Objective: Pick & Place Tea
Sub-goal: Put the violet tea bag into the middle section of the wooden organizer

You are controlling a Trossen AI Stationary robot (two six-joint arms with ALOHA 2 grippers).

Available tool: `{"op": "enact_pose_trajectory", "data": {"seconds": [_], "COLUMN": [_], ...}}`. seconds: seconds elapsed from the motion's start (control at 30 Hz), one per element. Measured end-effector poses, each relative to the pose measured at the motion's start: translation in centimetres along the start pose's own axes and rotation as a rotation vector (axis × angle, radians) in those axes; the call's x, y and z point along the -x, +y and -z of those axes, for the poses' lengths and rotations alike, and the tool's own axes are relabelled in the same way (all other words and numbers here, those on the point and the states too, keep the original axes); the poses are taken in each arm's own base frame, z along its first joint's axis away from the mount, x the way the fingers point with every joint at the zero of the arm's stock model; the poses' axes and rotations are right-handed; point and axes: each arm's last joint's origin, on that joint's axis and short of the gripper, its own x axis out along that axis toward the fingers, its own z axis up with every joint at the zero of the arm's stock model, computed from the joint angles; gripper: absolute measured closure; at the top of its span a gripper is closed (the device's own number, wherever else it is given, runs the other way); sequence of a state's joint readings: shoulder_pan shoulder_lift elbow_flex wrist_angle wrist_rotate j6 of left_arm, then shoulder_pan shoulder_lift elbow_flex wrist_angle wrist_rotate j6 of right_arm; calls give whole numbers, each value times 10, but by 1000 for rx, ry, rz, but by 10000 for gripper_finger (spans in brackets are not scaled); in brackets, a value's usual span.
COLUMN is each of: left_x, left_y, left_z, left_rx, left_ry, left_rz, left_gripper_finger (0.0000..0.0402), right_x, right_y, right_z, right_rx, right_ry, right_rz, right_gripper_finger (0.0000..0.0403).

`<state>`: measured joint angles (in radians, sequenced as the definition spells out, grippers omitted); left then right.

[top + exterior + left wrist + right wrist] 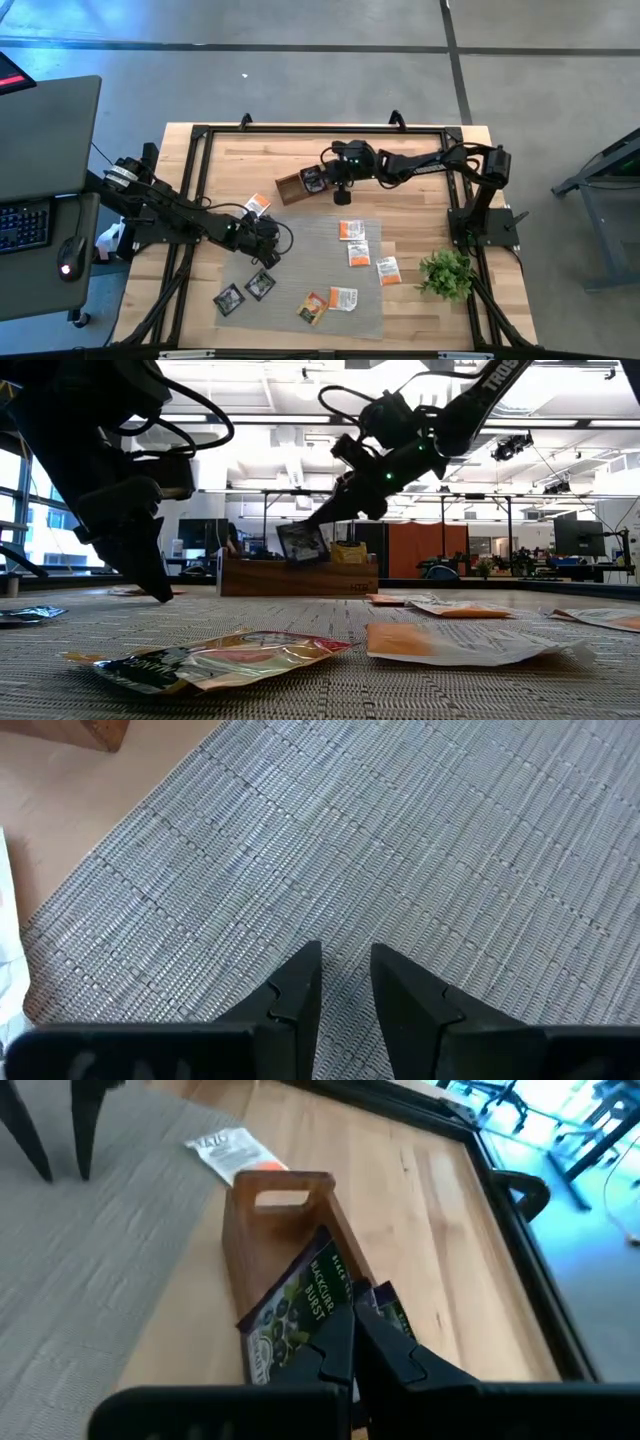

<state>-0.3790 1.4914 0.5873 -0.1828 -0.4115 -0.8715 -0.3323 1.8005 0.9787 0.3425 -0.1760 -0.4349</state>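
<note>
My right gripper is shut on a black tea sachet over a small wooden box on the far part of the table. My left gripper stands open with nothing between its fingers, low over the left part of the grey woven mat. Several orange-and-white sachets lie flat on the mat. Two black sachets lie near its left front corner. One more sachet lies on the wood beside the box. My right gripper pinches the black sachet between its two fingers at the edge nearest the wrist. The fingers slant down from the table's right side. The sachet stands tilted on edge below the fingertips, over the box's open top. Whether it touches the box I cannot tell.
A small green plant stands at the table's right front. A black frame runs round the tabletop. Two sachets lie near the mat's front edge. Bare mat and wood stretch between the two grippers.
</note>
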Motion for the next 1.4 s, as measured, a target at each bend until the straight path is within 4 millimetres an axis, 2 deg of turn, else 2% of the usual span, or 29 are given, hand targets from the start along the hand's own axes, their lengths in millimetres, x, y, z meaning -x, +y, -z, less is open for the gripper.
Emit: {"op": "enact_pose_trajectory", "data": {"seconds": [0.27, 0.43, 0.63, 0.73, 0.93, 1.07, 1.4], "left_x": [0, 0, 0, 0, 0, 0, 0], "left_y": [0, 0, 0, 0, 0, 0, 0], "left_z": [0, 0, 0, 0, 0, 0, 0], "left_rx": [6, 6, 6, 6, 6, 5, 4], "left_ry": [-1, 0, -1, 0, 0, 2, 3], "left_rz": [1, 0, 1, 2, 1, -1, -3], "left_gripper_finger": [312, 312, 312, 312, 312, 312, 312], "right_x": [1, 1, -15, -21, -21, -21, -18], "right_y": [-11, -12, -5, -4, -8, -8, -10], "right_z": [-6, 0, 17, 23, 24, 23, 17], "right_rx": [58, 37, 36, 54, 64, 79, 71], "right_ry": [-78, -42, -23, -31, 10, -4, -21], "right_rz": [82, 48, -7, -1, 83, 81, 119], "right_gripper_finger": [403, 403, 403, 403, 400, 380, 296]}}
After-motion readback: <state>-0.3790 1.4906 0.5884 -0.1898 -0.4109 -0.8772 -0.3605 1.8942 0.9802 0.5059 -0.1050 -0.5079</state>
